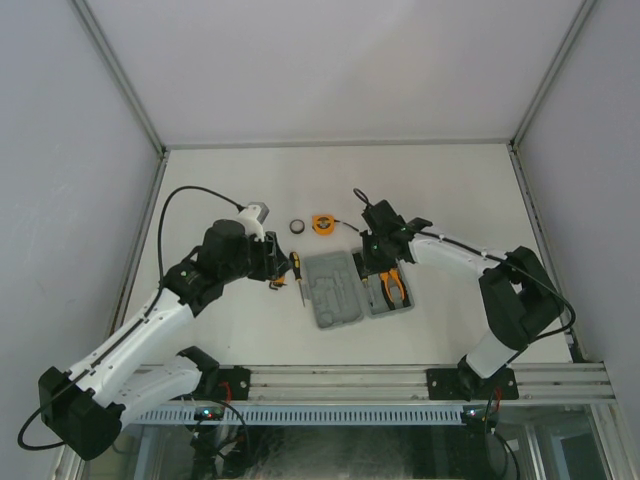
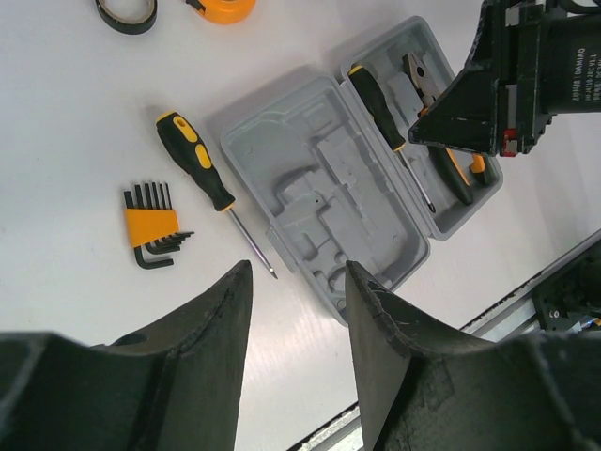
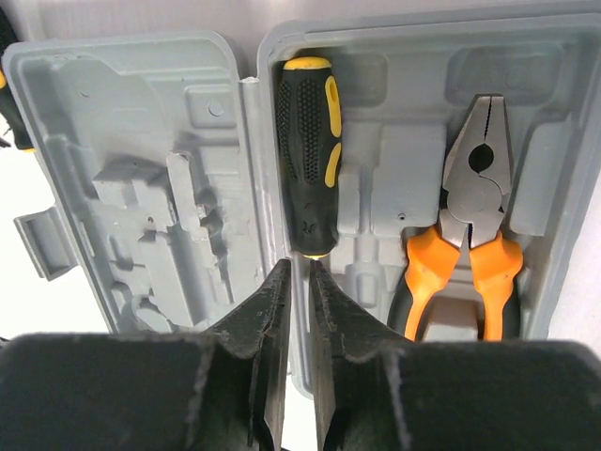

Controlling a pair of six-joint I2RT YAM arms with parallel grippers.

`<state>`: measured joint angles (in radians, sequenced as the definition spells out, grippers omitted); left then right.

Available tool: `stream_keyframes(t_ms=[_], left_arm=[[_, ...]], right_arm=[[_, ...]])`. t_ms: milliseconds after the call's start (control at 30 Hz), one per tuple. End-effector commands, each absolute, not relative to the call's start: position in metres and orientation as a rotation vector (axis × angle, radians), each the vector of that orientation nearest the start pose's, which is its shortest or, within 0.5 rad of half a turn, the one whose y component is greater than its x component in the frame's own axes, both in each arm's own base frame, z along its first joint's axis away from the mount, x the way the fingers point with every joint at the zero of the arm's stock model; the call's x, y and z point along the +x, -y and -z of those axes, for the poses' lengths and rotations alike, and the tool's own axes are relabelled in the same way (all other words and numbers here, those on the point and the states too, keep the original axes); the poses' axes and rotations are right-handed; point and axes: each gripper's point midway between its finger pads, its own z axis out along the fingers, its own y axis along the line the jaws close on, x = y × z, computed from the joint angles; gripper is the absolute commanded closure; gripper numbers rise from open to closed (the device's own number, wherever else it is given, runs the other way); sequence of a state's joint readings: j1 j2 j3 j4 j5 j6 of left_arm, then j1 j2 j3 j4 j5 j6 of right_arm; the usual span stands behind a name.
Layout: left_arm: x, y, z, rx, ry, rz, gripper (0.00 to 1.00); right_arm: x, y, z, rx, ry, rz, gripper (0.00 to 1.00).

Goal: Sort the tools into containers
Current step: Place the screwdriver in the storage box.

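Note:
The grey tool case lies open between the arms. Its right half holds the orange-handled pliers and a black-and-yellow screwdriver. My right gripper is low over that half, its jaws shut on this screwdriver's thin shaft just below the handle. The left half of the case holds no tools. A second screwdriver and the orange hex-key set lie on the table left of the case. My left gripper hangs open and empty above the table near the case's back left corner.
A black ring and the round orange tape measure sit on the table behind the case. An aluminium rail runs along the near edge. White walls enclose the table on three sides.

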<state>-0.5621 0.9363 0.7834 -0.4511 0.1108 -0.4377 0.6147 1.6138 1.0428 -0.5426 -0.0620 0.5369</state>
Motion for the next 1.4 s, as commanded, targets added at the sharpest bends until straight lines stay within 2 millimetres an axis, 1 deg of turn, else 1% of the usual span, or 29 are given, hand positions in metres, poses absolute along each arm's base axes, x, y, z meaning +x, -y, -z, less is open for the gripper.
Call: stream_keyframes(t_ms=[0, 400, 533, 700, 900, 1033, 1233, 1367], left_arm=[[0.234, 0.19, -0.18, 0.183, -2.228, 0.689, 0.52], [0.233, 0.188, -0.178, 0.18, -2.232, 0.68, 0.52], [0.233, 0.187, -0.178, 0.177, -2.231, 0.678, 0.52], [0.233, 0.188, -0.178, 0.178, -2.232, 0.678, 0.52], [0.234, 0.189, -0.177, 0.173, -2.239, 0.683, 0.52], [0.235, 0.19, -0.176, 0.169, -2.238, 0.686, 0.52], [0.236, 0.191, -0.176, 0.167, -2.243, 0.69, 0.52], [0.235, 0.191, -0.176, 0.161, -2.241, 0.69, 0.52]], right_arm=[[0.279, -0.236, -0.065, -0.172, -2.718, -0.452, 0.88], [0.28, -0.235, -0.046, -0.193, -2.755, -0.356, 0.88], [0.278, -0.231, -0.036, -0.204, -2.779, -0.287, 0.88], [0.273, -0.224, -0.025, -0.224, -2.819, -0.192, 0.91], [0.258, -0.22, -0.007, -0.268, -2.902, -0.134, 0.93], [0.242, -0.214, 0.013, -0.298, -2.987, -0.064, 1.0], [0.213, -0.209, 0.045, -0.358, -3.104, 0.064, 1.0], [0.199, -0.207, 0.058, -0.369, -3.145, 0.121, 1.0]])
